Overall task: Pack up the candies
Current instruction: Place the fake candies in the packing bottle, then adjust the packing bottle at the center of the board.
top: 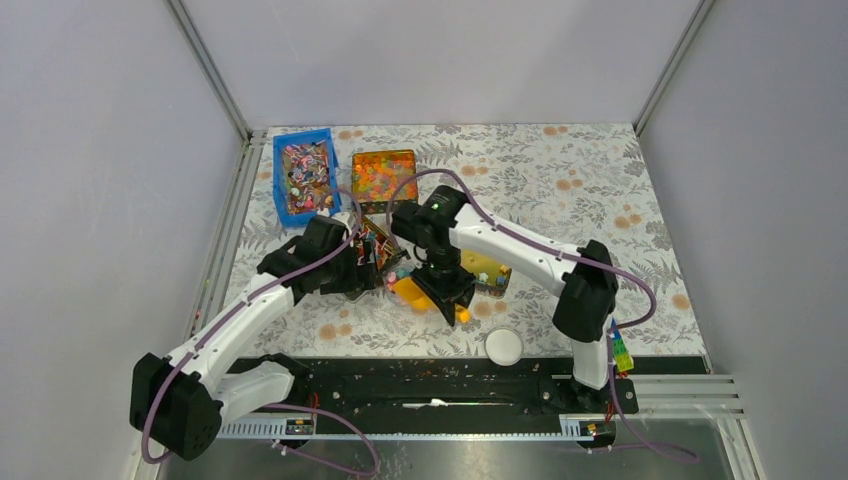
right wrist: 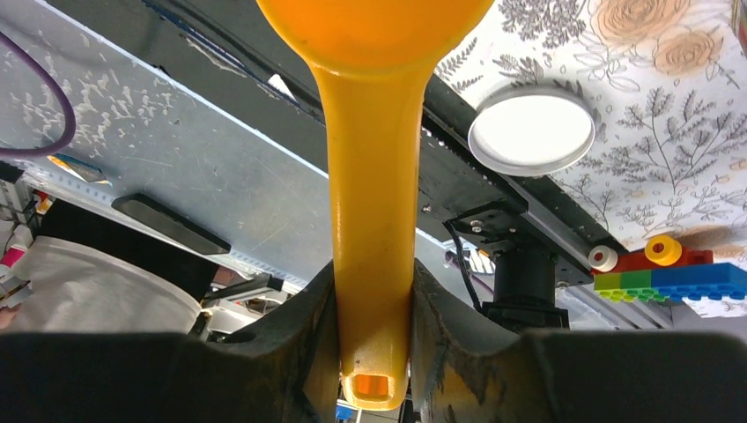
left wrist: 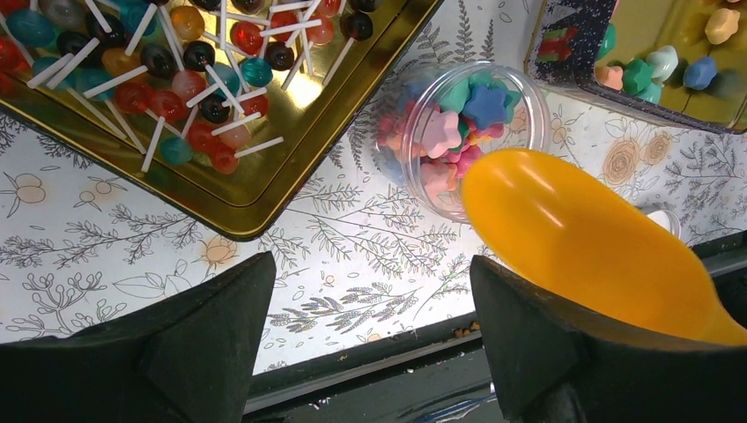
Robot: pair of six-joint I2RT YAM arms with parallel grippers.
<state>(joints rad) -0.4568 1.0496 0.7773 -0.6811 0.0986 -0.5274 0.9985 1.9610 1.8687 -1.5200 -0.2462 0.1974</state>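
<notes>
Candies (left wrist: 454,132) shaped like little stars and flowers, in pink, blue, green and orange, fill a small clear jar (left wrist: 531,106). The jar stands on the flowery table (top: 560,180), about in the middle, between the two arms. More of these sweets lie in a dark tin with a gold inside (left wrist: 564,44), just to the right of the jar.

The right claw (right wrist: 370,295) is clenched tight on the handle of a yellow scoop (right wrist: 370,176). The round end of the scoop sits by the near right edge of the jar. I cannot tell if it touches the jar.

The left claw (left wrist: 370,352) is spread wide and grasps nothing. It hangs over the table just left of the jar, with a gold tray (left wrist: 264,189) of round lollipops (left wrist: 176,79) on its far side.

A white lid (right wrist: 531,129) lies flat on the table, near the front edge, to the right of the scoop. Some toy bricks (right wrist: 669,275) sit by the base of the right arm.

Far away on the left is a blue bin (top: 305,178) of wrapped sweets. Just right of it is a dark tin (top: 384,175) of mostly orange sweets.
</notes>
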